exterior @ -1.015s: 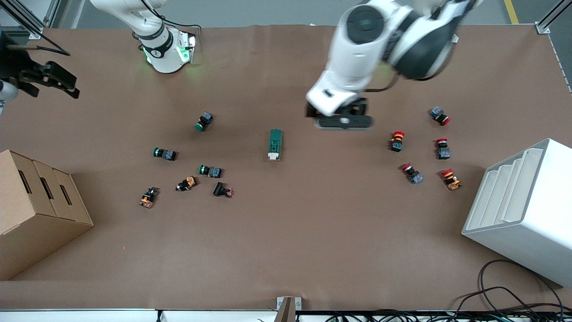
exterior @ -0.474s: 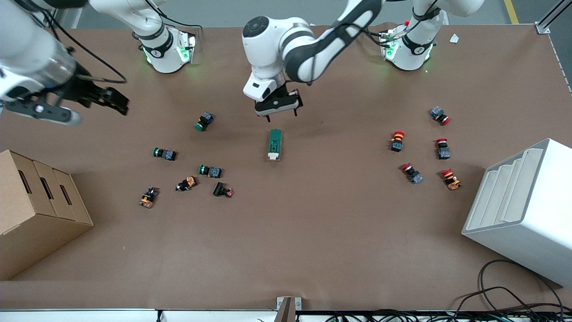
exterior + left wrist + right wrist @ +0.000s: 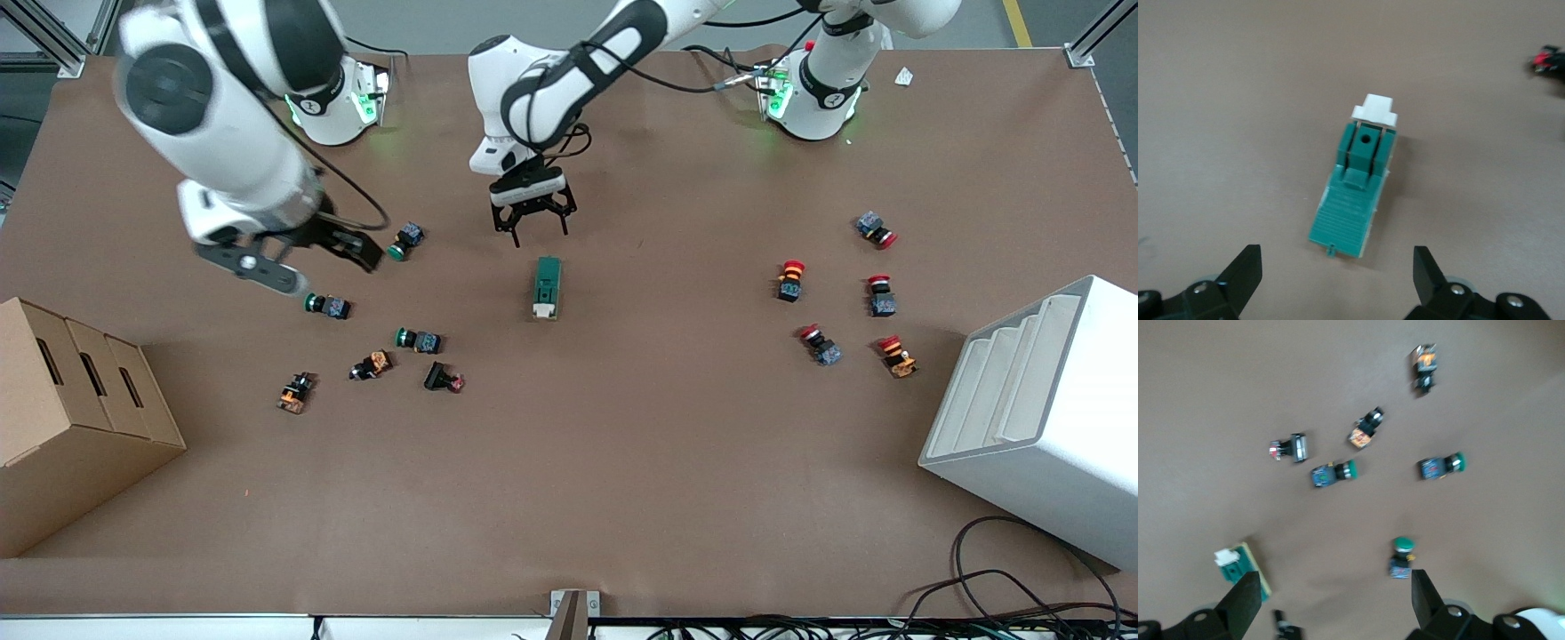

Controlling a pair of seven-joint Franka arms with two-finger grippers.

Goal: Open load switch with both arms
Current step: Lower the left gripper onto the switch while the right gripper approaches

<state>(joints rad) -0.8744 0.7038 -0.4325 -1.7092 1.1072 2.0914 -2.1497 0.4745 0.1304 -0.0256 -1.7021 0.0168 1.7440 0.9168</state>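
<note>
The load switch [image 3: 548, 287], a dark-green block with a white toggle at the end nearer the front camera, lies flat in the middle of the table. My left gripper [image 3: 540, 233] hangs open just above the table, by the switch's green end. In the left wrist view the load switch [image 3: 1355, 193] sits just ahead of the left gripper [image 3: 1336, 275], not between the fingers. My right gripper [image 3: 360, 251] is open over the green push-buttons. The right wrist view has the right gripper [image 3: 1335, 603] holding nothing, with the load switch [image 3: 1238, 567] off to one side.
Green and orange push-buttons [image 3: 418, 340] are scattered toward the right arm's end, one green button [image 3: 405, 240] close to the right gripper. Red push-buttons [image 3: 789, 278] lie toward the left arm's end. A cardboard box [image 3: 80, 418] and a white rack [image 3: 1040, 409] stand at the table's two ends.
The left arm swung across and dropped to the switch's green end. The right arm swept in from the table's edge to above the green push-buttons. The switch has not moved.
</note>
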